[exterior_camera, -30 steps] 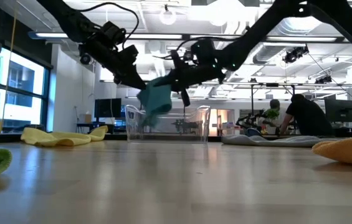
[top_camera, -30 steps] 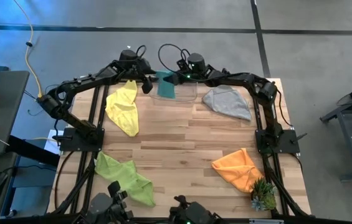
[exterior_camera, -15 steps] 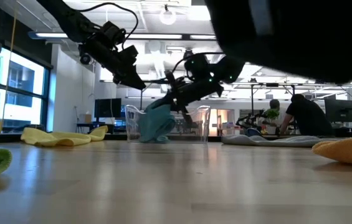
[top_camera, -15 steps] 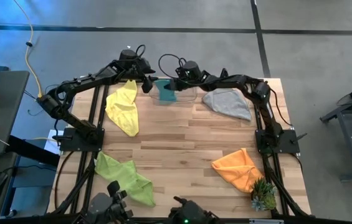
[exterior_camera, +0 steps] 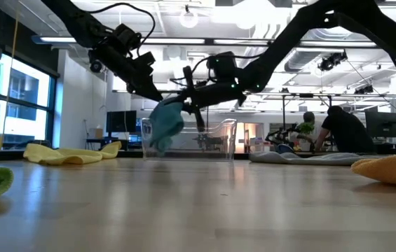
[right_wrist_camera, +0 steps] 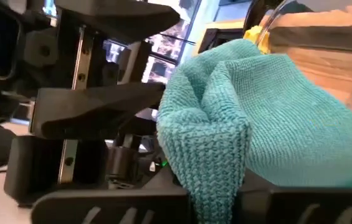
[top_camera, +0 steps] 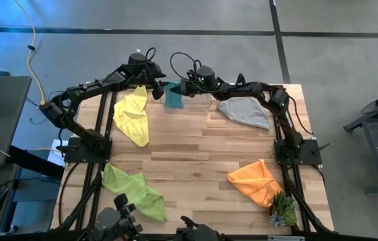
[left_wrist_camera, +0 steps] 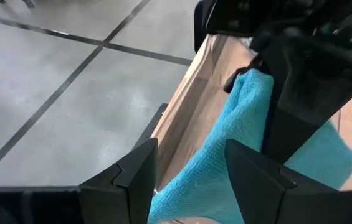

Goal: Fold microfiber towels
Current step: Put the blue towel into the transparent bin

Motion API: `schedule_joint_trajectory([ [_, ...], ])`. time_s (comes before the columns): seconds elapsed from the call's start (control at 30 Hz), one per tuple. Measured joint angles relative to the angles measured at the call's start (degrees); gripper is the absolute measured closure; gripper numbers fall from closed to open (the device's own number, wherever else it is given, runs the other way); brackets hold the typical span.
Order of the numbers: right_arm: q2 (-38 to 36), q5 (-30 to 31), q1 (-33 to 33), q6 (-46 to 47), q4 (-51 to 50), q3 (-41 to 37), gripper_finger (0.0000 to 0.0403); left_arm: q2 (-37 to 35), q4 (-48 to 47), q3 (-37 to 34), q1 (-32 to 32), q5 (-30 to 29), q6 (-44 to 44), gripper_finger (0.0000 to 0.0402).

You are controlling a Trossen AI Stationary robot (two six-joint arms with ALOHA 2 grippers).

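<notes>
The teal blue towel (top_camera: 173,96) hangs bunched near the table's far edge, at the left end of the clear bin (top_camera: 201,100), with my right gripper (top_camera: 182,89) shut on it. My left gripper (top_camera: 157,92) stands open just left of the towel. In the left wrist view the towel (left_wrist_camera: 225,155) shows between its fingers, and I see no touch. The yellow towel (top_camera: 132,117), lime green towel (top_camera: 135,191), grey towel (top_camera: 244,110) and orange towel (top_camera: 255,182) lie crumpled on the table. My right gripper pinches a bunched fold at the top of the teal towel (right_wrist_camera: 216,165) between its two fingers. The fingers come nearly level from the table's right. The towel (exterior_camera: 164,127) hangs slack below them, clear of the table.
The clear plastic bin (exterior_camera: 208,140) stands at the far edge, just right of the hanging towel. A small green spiky plant (top_camera: 282,211) sits at the near right corner. The middle of the wooden table (top_camera: 195,150) is bare. People work in the room beyond.
My right gripper rolled and dipped the teal towel down at the bin. It then carried the towel up and toward the table's left, nearer my left gripper. The towel now hangs left of where it was.
</notes>
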Motion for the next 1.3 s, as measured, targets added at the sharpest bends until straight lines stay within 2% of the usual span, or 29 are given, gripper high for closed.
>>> schedule_joint_trajectory([
  [0.1, 0.7, -0.2, 0.0, -0.3, -1.2, 0.0, 0.0403, 0.0, 0.1, 0.0, 0.0, 0.2, 0.0, 0.0224],
  [0.27, 1.0, 0.9, -2.2, -6.3, -11.0, 0.0, 0.0403, 0.0, 0.1, 0.0, 0.0, 0.2, 0.0, 0.0225],
  [0.73, -0.8, 1.2, -5.6, -10.9, -16.9, -0.1, 0.0399, 0.0, -0.1, 0.0, -0.1, 0.2, 0.0, 0.0225],
  [0.87, -1.8, 1.2, -5.7, -13.6, -18.2, -0.1, 0.0365, 0.0, -0.1, 0.0, -0.1, 0.2, 0.0, 0.0225],
  [1.1, -3.3, 6.0, -7.0, -20.0, -28.9, 0.0, 0.027, 0.0, -0.3, 0.0, -0.1, 0.2, 0.0, 0.0225],
  [1.3, -4.5, 9.2, -6.9, -26.8, -35.1, 0.0, 0.0226, 0.0, -0.4, 0.0, -0.1, 0.2, 0.0, 0.0225],
])
